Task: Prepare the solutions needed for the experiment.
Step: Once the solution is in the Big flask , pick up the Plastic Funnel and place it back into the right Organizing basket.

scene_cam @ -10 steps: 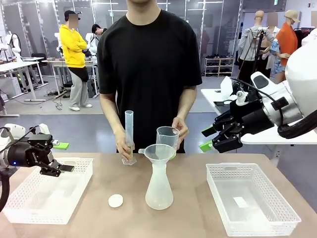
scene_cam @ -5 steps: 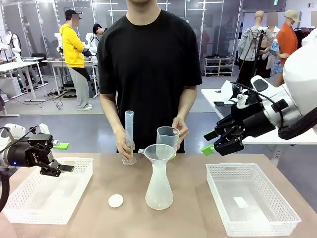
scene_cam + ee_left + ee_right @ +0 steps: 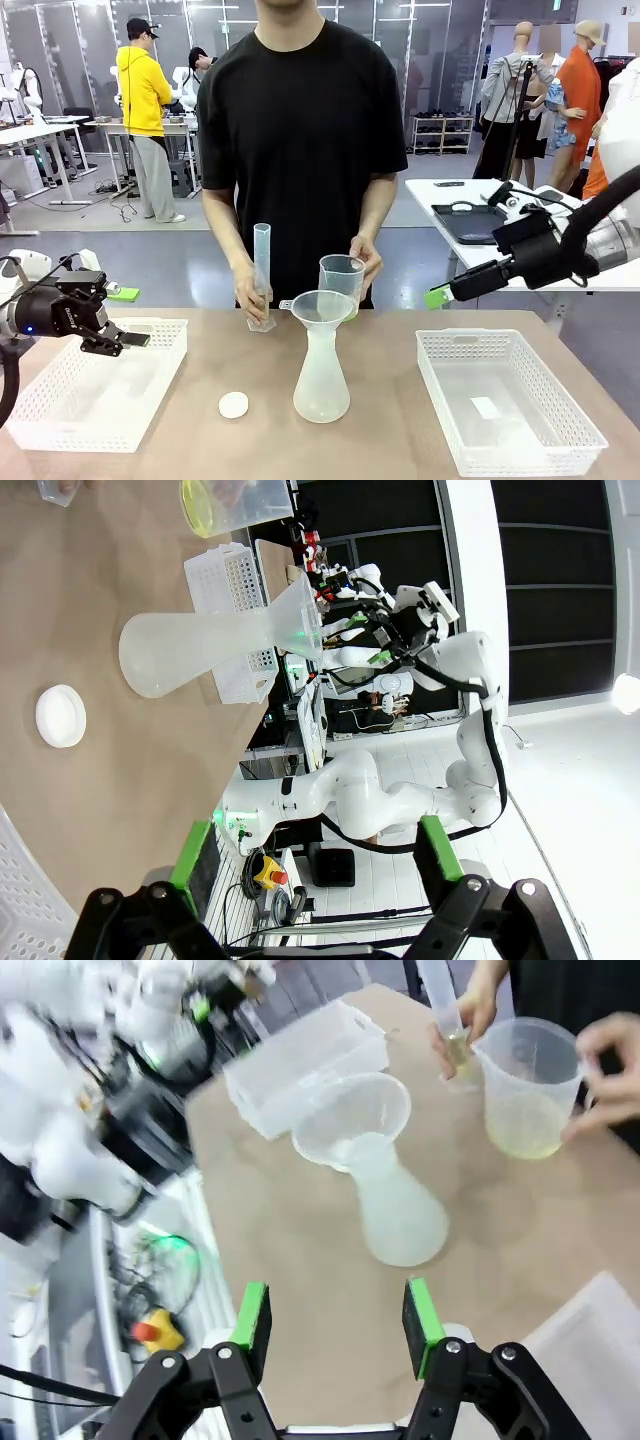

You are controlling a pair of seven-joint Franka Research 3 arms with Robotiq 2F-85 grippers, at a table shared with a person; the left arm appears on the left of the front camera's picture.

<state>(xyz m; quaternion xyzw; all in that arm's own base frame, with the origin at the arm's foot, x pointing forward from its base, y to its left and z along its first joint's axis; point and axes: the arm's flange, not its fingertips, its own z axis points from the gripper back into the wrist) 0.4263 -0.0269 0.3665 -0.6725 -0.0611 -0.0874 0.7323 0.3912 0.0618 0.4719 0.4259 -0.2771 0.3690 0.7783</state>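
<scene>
The left gripper [image 3: 137, 340] is hovering over the left white basket [image 3: 60, 425], jaws spread wide and empty, while the right gripper [image 3: 440, 296] is hanging high at the right, jaws partly apart and gripping nothing. Mid-table a frosted conical flask [image 3: 321, 380] is standing upright with a funnel [image 3: 322, 305] in its neck, a white cap [image 3: 233, 404] lying near it. Behind it the person is steadying a graduated cylinder [image 3: 262, 262] with one hand [image 3: 248, 298] and holding a beaker [image 3: 340, 275] in the other hand [image 3: 366, 256], the pale yellow solution [image 3: 522, 1125] sitting in that beaker.

funnel [image 3: 322, 305] on flask [image 3: 321, 385] | cap [image 3: 233, 404] left of it | cylinder [image 3: 261, 270], beaker [image 3: 340, 278] behind | left tray [image 3: 70, 438], right tray [image 3: 520, 458] flanking
</scene>
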